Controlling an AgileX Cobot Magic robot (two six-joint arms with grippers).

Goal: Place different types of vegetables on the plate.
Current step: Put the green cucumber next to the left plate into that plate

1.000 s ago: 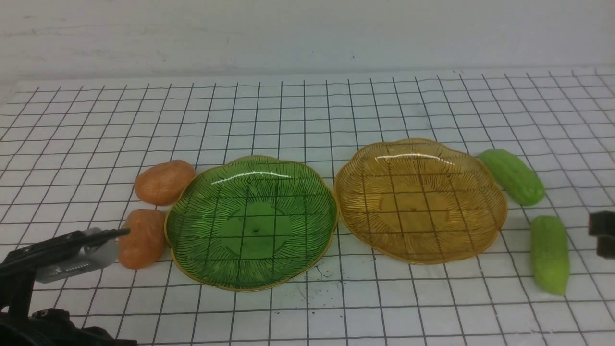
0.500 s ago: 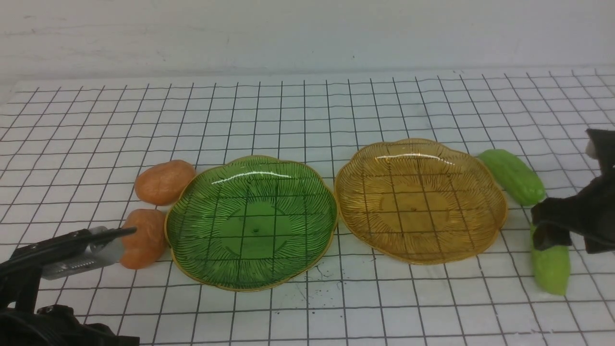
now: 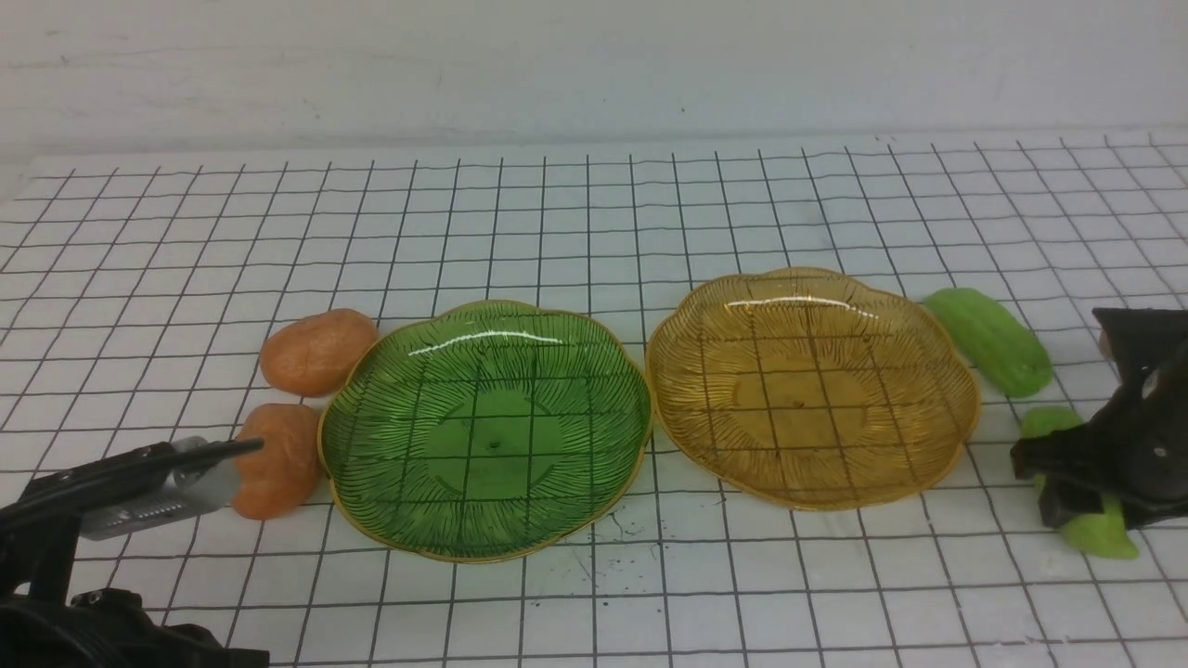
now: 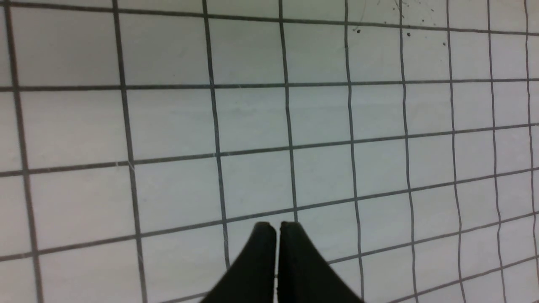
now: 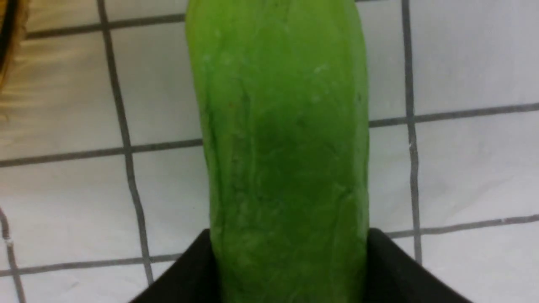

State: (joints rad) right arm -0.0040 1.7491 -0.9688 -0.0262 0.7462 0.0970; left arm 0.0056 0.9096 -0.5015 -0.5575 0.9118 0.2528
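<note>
Two orange-brown potatoes lie left of the green plate [image 3: 487,436], one farther [image 3: 317,351] and one nearer [image 3: 278,461]. Both plates are bare; the amber plate [image 3: 812,390] stands to the right. One green gourd [image 3: 991,340] lies beyond the amber plate's right edge. My right gripper [image 3: 1067,482] is down over the nearer green gourd [image 3: 1098,536]. In the right wrist view that gripper [image 5: 288,235] has a finger against each side of the gourd [image 5: 282,126], which rests on the cloth. My left gripper [image 3: 251,447] is shut and empty, its tip over bare cloth; it shows in the left wrist view [image 4: 277,227].
A white cloth with a black grid [image 3: 594,213] covers the table up to a pale wall at the back. The amber plate's edge shows at the corner of the right wrist view [image 5: 8,38]. Small dark specks lie near the green plate's front edge [image 3: 613,533].
My right arm came in from the right edge and went down over the nearer green gourd, which shifted slightly. My left gripper moved a little, then held still.
</note>
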